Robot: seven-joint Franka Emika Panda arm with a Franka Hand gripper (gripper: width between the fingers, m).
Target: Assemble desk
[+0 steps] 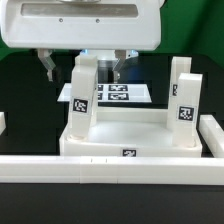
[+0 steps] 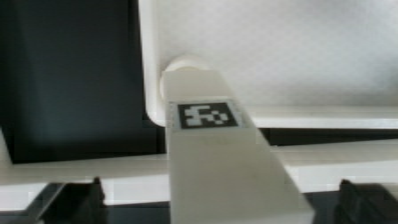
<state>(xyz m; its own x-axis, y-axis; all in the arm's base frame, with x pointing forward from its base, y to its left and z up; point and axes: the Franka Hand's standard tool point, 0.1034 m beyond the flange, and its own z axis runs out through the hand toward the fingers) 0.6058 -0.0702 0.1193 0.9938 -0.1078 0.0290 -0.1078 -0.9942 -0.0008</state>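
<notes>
So the tray-like top (image 1: 125, 140) sat in the middle, going by the exterior view. One leg (image 1: 83, 95) stood upright in its near corner on the exterior view's left. A second leg (image 1: 185, 100) stood upright at the end on the exterior view's right, well apart from the first. The long low rail (image 1: 100, 168) ran across just in front of the top. The marker board (image 1: 122, 92) lay flat behind it, between the two legs. The pincer (image 1: 83, 68) hung right above the first leg, one finger on either side of it.
</notes>
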